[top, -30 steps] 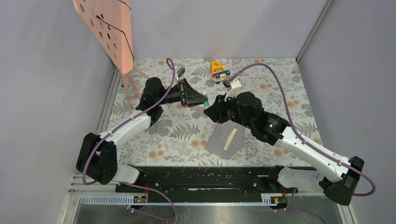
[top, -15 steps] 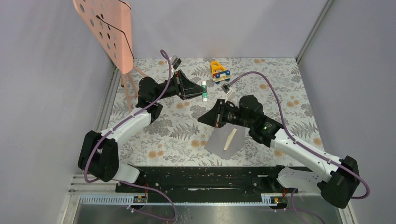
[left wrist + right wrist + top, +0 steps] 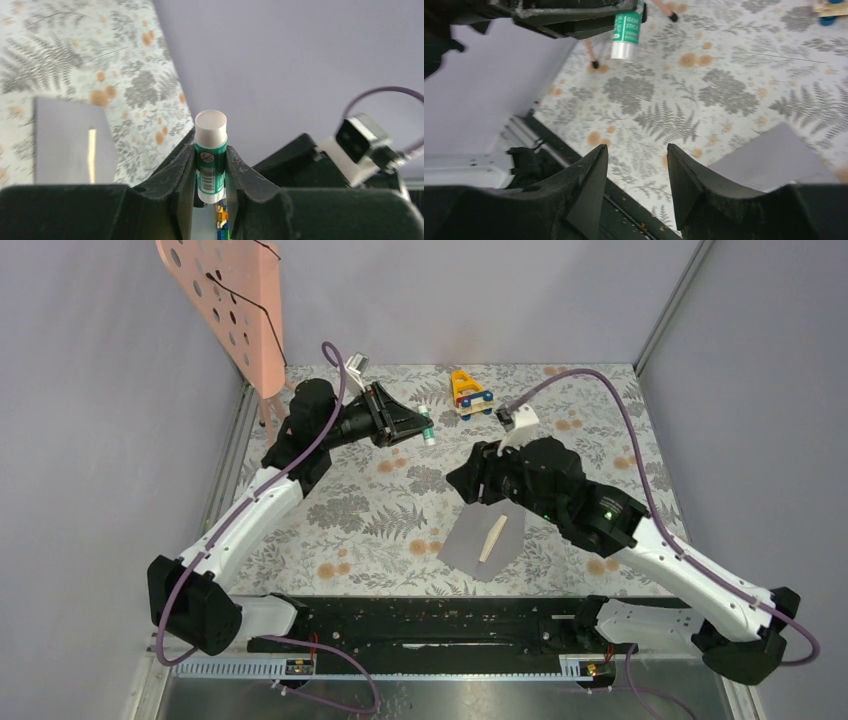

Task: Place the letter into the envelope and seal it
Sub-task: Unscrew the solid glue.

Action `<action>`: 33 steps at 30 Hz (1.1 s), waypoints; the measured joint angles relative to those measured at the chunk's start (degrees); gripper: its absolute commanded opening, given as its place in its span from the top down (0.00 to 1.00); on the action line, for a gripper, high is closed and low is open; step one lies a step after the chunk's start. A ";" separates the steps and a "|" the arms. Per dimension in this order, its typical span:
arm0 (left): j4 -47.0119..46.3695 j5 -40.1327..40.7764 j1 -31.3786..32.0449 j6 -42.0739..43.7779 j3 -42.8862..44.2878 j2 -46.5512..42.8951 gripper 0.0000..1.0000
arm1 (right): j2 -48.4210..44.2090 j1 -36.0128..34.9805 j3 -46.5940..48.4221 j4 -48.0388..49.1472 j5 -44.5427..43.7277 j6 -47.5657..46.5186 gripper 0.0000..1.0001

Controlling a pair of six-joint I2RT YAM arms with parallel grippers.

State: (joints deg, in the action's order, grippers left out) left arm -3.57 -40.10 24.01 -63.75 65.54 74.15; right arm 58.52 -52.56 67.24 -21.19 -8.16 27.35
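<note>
Left hand (image 3: 412, 426), raised over the fern-print surface (image 3: 370, 525), is clamped on a green-and-white glue stick (image 3: 210, 160). Right hand (image 3: 636, 152) hovers with its fingers apart and empty, just behind the envelope (image 3: 462, 545), which lies flat near the front edge with a tan strip (image 3: 492, 537) on it. A yellow toy car (image 3: 470, 392) sits at the back, and a pink perforated stand (image 3: 235, 310) is at rear left.

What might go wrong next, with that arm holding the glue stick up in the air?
The left gripper pinches the glue stick by its sides, raised off the table; it might slip and fall. The envelope lies loose with a tan strip on it, and the right gripper is open nearby, holding nothing, so rubbing glue on could drag the envelope. The two arms are close together and might bump.
</note>
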 measured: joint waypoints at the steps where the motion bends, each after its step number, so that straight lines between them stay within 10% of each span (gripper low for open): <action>1: 4.13 2.23 0.00 1.57 0.63 -0.63 1.00 | 0.96 -1.22 1.09 -0.83 -1.31 -0.50 0.42; 9: 20.09 11.30 0.28 5.73 2.03 -1.03 1.00 | 13.94 -5.44 13.40 -11.96 -13.88 -3.30 0.13; 16: 28.02 16.41 0.57 6.78 4.66 -1.03 1.00 | 23.30 -5.75 21.42 -15.41 -14.49 -3.78 0.40; 33: 31.06 18.08 0.68 6.97 5.57 -1.05 1.00 | 30.38 -5.90 25.31 -13.57 -8.22 -3.02 0.49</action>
State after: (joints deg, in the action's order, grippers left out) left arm 27.49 -22.02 24.69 -56.77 71.11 73.10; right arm 88.90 -58.46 92.55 -34.76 -16.38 24.34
